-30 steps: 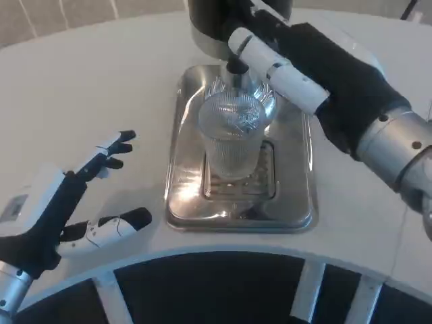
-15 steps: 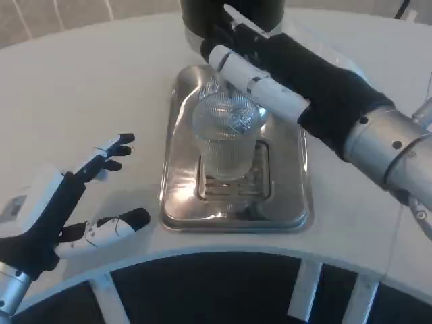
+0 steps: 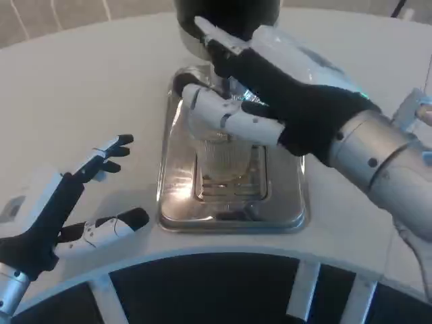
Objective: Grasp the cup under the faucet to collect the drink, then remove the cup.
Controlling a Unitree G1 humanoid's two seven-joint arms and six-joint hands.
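Right hand [image 3: 270,94] fingers spread open above cup [image 3: 226,158] on tray [image 3: 283,209], left hand [image 3: 64,209] fingers spread wide

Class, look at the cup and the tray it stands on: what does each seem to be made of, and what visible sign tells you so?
Cup: clear, ribbed plastic or glass, hard to say which; the tray's grate shows through its wall.
Drip tray: polished metal, likely stainless steel; its silver surface gives bright mirror-like reflections.
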